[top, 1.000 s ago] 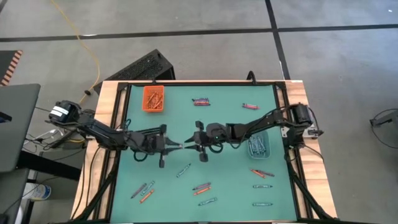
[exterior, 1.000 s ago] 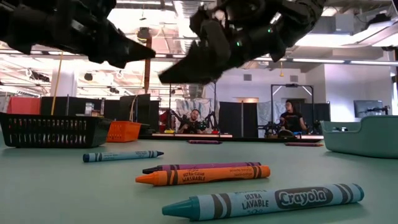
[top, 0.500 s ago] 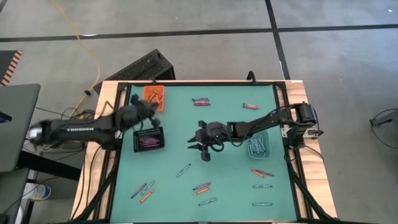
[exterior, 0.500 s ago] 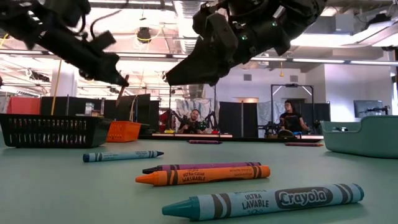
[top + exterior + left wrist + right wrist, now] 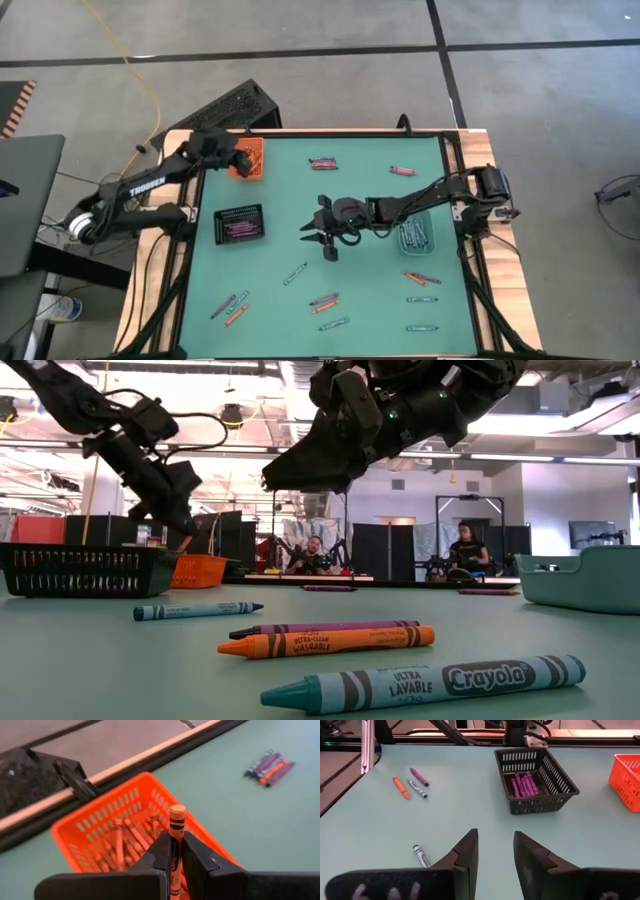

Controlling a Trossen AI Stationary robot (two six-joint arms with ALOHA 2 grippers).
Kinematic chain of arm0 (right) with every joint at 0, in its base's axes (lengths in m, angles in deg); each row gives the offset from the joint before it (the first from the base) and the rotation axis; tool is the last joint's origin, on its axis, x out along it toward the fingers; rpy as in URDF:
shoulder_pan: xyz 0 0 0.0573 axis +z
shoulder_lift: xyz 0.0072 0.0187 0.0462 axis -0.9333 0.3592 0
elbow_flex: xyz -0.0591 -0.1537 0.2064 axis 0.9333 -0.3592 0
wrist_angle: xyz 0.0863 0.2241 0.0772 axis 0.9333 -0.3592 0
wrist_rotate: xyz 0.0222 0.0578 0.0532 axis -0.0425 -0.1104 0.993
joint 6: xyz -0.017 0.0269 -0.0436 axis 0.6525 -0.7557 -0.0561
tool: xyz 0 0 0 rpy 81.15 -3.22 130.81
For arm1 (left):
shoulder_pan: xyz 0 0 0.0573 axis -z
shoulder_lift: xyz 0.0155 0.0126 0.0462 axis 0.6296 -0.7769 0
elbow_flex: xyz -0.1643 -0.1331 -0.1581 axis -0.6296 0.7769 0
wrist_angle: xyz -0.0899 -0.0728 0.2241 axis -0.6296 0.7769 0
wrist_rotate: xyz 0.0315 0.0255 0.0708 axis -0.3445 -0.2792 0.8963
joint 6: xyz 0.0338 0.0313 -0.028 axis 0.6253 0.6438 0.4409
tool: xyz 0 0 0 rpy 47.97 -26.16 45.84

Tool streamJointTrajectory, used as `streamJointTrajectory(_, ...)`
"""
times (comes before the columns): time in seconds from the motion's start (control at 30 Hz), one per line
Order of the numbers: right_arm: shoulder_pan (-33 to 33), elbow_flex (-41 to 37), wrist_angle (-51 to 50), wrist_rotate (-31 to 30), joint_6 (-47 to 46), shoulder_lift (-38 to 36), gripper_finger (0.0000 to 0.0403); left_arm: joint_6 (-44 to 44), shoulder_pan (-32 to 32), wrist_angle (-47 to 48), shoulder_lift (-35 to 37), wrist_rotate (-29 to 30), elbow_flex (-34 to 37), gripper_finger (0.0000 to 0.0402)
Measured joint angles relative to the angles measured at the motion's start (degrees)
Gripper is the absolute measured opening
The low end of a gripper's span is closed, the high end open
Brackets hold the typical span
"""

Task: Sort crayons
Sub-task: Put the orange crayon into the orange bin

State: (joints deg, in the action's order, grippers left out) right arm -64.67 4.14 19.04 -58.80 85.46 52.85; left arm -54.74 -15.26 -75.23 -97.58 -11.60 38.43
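The step in hand is dropping an orange crayon [image 5: 176, 820] into the orange tray [image 5: 248, 160]. The left end effector [image 5: 174, 851] is closed on this crayon and hangs over the tray at the far left of the surface [image 5: 350, 200]. Next it should open so the crayon falls among the others. The right end effector [image 5: 318, 236] waits mid-surface, open and empty.

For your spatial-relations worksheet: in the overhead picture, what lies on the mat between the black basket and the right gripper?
Nothing: in the high view the green mat between the black basket and the open right gripper is bare; the nearest crayon lies below that stretch.
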Motion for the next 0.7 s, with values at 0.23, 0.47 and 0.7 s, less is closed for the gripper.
streamJointTrajectory(0.23,1.45,0.0,-0.09,0.05,0.21,0.0,0.0118,1.26,0.0,-1.96,-5.29,1.28,-1.59,0.0013)
streamJointTrajectory(0.47,1.44,0.0,-0.03,0.04,0.19,0.0,0.0118,2.25,0.02,-1.76,-7.93,3.22,-1.59,0.0019)
streamJointTrajectory(0.7,1.23,0.0,0.02,0.05,0.19,0.0,0.0118,1.57,0.02,-1.72,-7.98,4.85,-1.59,0.0048)
